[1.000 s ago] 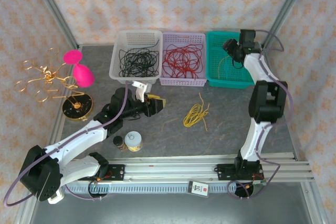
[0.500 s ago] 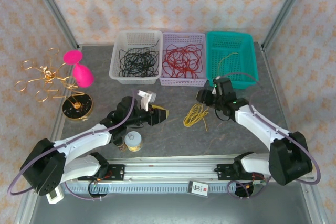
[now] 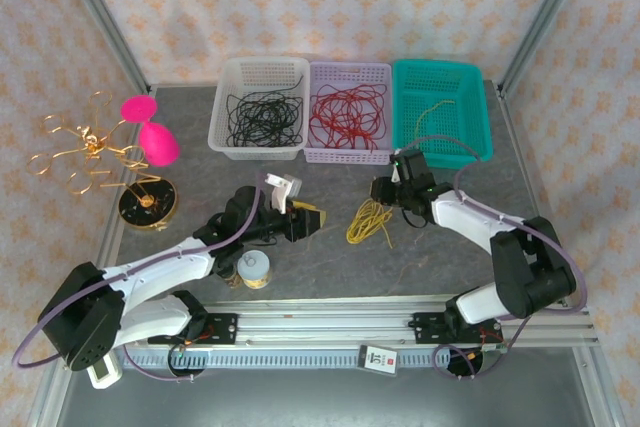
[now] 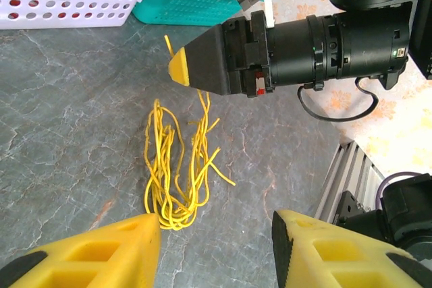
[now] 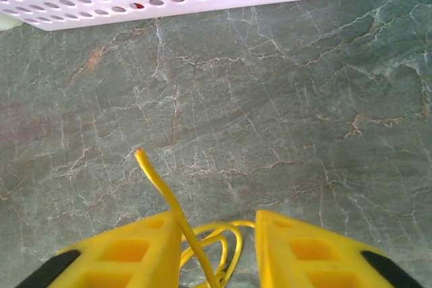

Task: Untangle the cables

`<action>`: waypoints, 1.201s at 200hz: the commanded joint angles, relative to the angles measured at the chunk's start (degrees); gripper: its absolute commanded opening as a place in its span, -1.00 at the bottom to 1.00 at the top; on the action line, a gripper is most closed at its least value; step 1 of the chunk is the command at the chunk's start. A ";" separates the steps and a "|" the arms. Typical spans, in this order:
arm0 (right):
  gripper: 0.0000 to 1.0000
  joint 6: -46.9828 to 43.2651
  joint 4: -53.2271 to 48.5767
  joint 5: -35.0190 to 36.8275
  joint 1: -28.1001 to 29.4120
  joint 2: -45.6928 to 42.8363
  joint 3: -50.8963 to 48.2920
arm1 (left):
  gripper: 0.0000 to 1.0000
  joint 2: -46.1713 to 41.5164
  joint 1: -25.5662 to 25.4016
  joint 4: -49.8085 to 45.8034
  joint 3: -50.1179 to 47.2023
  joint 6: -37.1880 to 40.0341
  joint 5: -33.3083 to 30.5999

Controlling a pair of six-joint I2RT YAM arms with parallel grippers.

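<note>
I see the left hand [image 3: 306, 219] well above the worktop [image 3: 330, 269], fingers apart, nothing in it. It points at the yellow cables [image 3: 368, 221], which lie in a loose bundle just to its right, in front of the lilac basket [image 3: 348, 155]. The right hand [image 3: 381, 190] sits at the bundle's far end, also open, with one strand [image 5: 162, 193] standing up in the gap along one finger.
</note>
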 commanded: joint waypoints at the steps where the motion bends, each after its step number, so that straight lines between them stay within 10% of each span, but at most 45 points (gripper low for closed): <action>1: -0.50 -3.09 3.46 0.45 0.34 0.07 0.61 | -0.03 -0.29 -1.04 1.33 2.12 -1.51 -1.21; 63: -1.00 0.27 3.70 2.64 0.74 -10.06 -1.18 | -0.02 2.52 -1.59 0.13 8.37 0.34 -2.06; 173: -1.00 -3.21 -8.92 -8.83 1.13 -20.24 12.54 | 0.11 19.33 -1.57 2.70 25.29 13.30 16.67; 240: -1.00 1.35 -8.32 -14.04 1.06 -17.84 15.87 | -0.06 27.82 -1.58 5.02 30.41 18.60 17.75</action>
